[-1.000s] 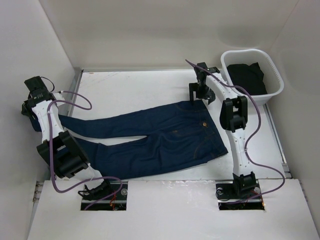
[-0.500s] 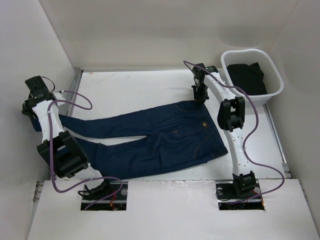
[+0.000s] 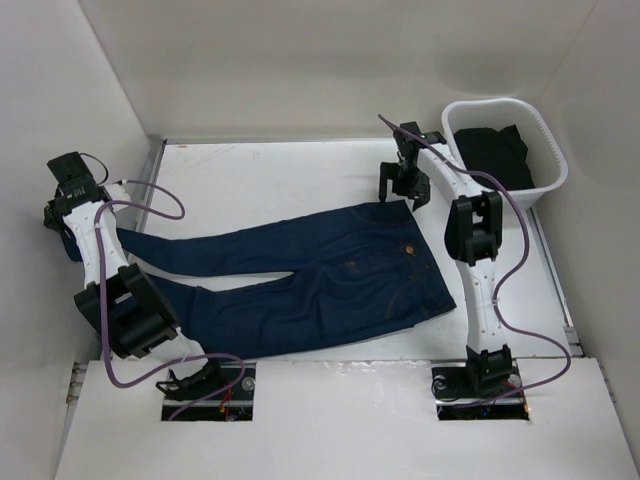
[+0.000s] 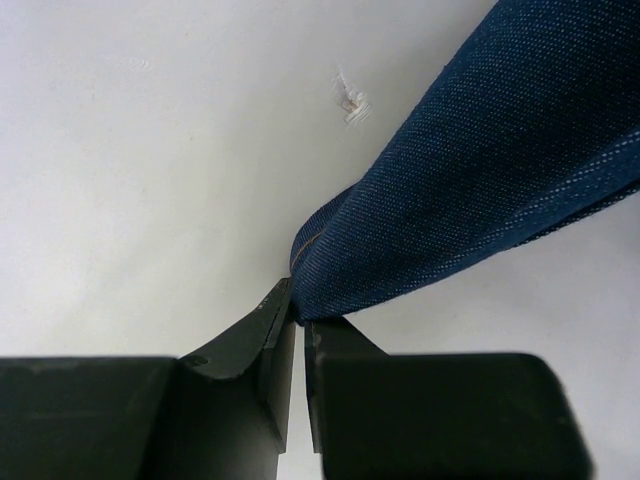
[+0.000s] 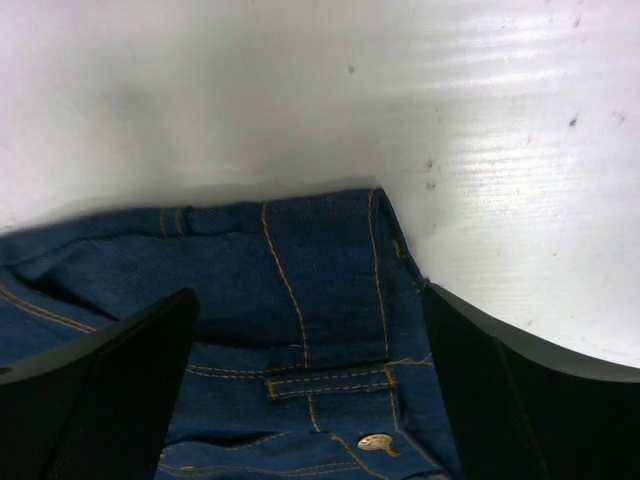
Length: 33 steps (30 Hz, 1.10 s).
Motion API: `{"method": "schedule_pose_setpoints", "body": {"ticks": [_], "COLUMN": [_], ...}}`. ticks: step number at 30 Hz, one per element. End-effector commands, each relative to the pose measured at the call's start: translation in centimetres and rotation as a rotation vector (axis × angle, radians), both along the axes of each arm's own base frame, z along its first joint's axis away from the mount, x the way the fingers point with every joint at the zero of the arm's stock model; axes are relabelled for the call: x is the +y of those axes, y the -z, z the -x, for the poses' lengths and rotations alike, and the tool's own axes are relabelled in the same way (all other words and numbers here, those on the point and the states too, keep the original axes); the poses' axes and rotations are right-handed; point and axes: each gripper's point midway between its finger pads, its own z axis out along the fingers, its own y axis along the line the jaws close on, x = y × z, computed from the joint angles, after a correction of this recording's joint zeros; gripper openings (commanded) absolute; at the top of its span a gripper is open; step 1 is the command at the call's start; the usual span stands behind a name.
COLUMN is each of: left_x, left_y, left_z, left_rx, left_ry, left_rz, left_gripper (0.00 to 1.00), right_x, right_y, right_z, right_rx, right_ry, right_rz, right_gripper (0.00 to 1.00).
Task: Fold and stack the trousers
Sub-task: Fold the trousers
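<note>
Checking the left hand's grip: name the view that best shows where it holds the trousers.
Left wrist view: the left hand is shut on the end of one trousers leg, pinched between its jaws. In the top external view the arm covers that leg end, hiding the pinch. The right wrist view shows only the waistband.

White table boxed in by plain white walls on three sides, evenly lit

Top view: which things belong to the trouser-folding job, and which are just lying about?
Job: trousers; left end effector, shut on a leg end; right end effector, open above the waistband.
Lying about: white basket; dark cloth inside it.
</note>
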Motion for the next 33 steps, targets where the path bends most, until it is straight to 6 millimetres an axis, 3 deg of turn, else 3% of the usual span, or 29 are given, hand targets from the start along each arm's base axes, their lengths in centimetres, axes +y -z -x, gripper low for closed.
{"method": "schedule_pose_setpoints", "body": {"ticks": [1, 7, 14, 17, 20, 23, 28, 30, 31, 33], "left_x": [0.6, 1.3, 1.8, 2.0, 2.6, 3.3, 3.9, 4.1, 4.1, 4.1], "left_y": [-4.6, -5.3, -5.2, -5.3, -5.7, -6.0, -6.1, -6.0, -6.0, -6.0], "left_z": [0.3, -0.3, 0.0, 0.5, 1.2, 1.8, 2.8, 3.0, 3.2, 3.3], "left_rx": [-0.101, -0.128, -0.154, -0.168, -0.178, -0.193, -0.200, -0.200, -0.200, -0.200], "left_ry": [-0.007, -0.004, -0.001, -0.007, -0.024, -0.045, -0.066, -0.071, -0.075, -0.077], "left_rz": [-0.092, -0.090, -0.073, -0.062, -0.066, -0.068, -0.065, -0.065, -0.064, -0.063], "left_gripper": [0.05, 0.05, 0.05, 0.05, 0.05, 0.05, 0.05, 0.05, 0.05, 0.05], "right_x": [0.7, -0.2, -0.4, -0.5, -0.1, 1.3, 1.3, 1.3, 1.3, 1.1], "right_y": [-1.2, -0.5, 0.1, 0.5, 1.0, 3.2, 3.3, 3.3, 3.2, 3.2], "right_z": [-2.6, -3.4, -3.1, -2.0, -0.9, 1.0, 1.2, 1.3, 1.3, 1.4], "right_rx": [-0.081, -0.103, -0.081, -0.032, 0.024, 0.139, 0.130, 0.117, 0.106, 0.093], "right_ry": [0.129, 0.357, 0.553, 0.600, 0.608, 0.581, 0.613, 0.643, 0.665, 0.704], "right_rz": [-0.038, -0.002, -0.005, 0.002, -0.019, -0.054, -0.046, -0.069, -0.090, -0.116], "right_gripper": [1.00, 1.00, 1.00, 0.98, 0.79, 0.57, 0.14, 0.10, 0.02, 0.00]}}
